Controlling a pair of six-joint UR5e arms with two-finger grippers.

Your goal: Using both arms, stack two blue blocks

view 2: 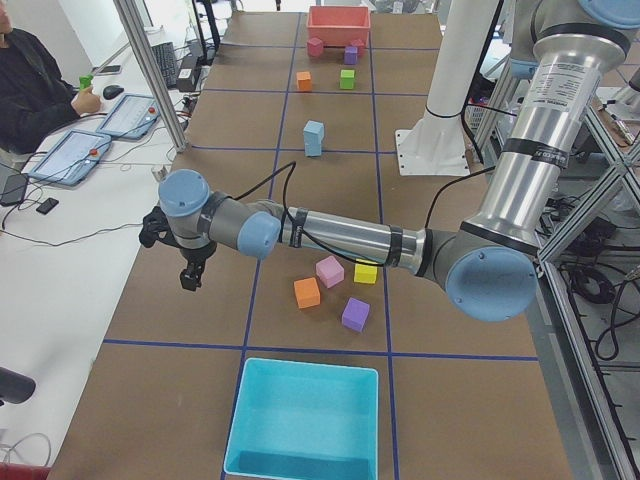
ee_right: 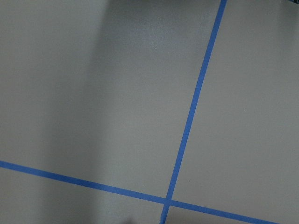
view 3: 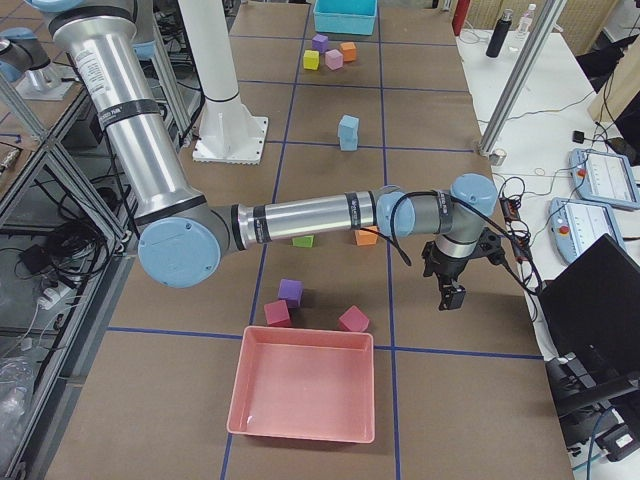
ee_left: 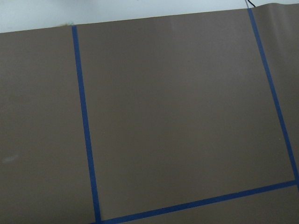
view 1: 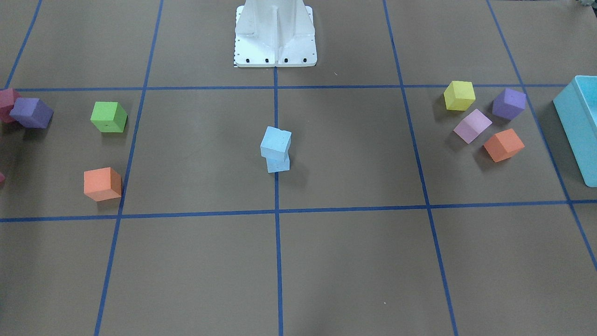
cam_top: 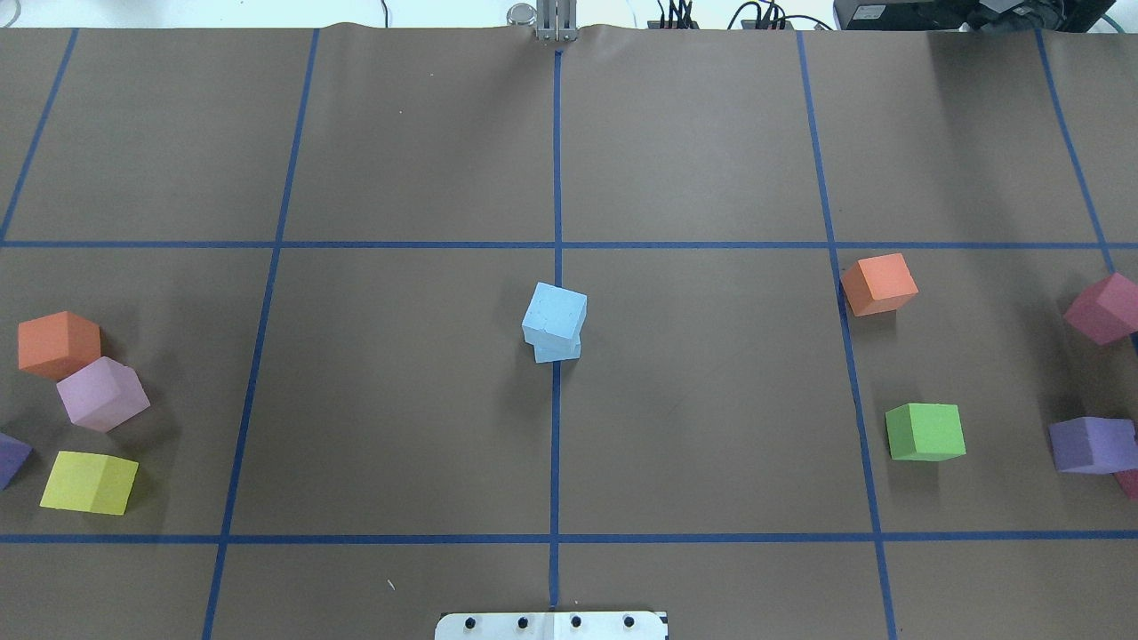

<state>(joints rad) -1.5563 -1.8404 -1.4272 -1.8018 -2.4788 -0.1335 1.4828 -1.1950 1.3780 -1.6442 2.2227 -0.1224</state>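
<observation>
Centrally on the brown paper, the two blue blocks stand as a stack. The lower blue block sits on the blue tape line that runs down the middle of the table. The upper blue block rests on it, twisted a little so that its corners overhang the lower one's sides. The stack is in the middle band of the grid, between the white robot base and the operators' edge.

Wide bare paper lies around the stack on all sides. Toward the robot's right, the green cube and an orange cube are well apart from it, and a purple cube is farther out. Toward the robot's left, the yellow cube, another purple cube, the lilac cube and a second orange cube cluster near the turquoise box, also well apart. The pink tray sits at the table's right end.

The left arm reaches across the table with its forearm about level. The left gripper points down near the operators' edge, well apart from the stack. The right arm is posed likewise, and the right gripper hangs down beside that same edge. Both wrist views show only paper and tape. Whether either gripper's jaws are apart or closed cannot be told from these side views.
</observation>
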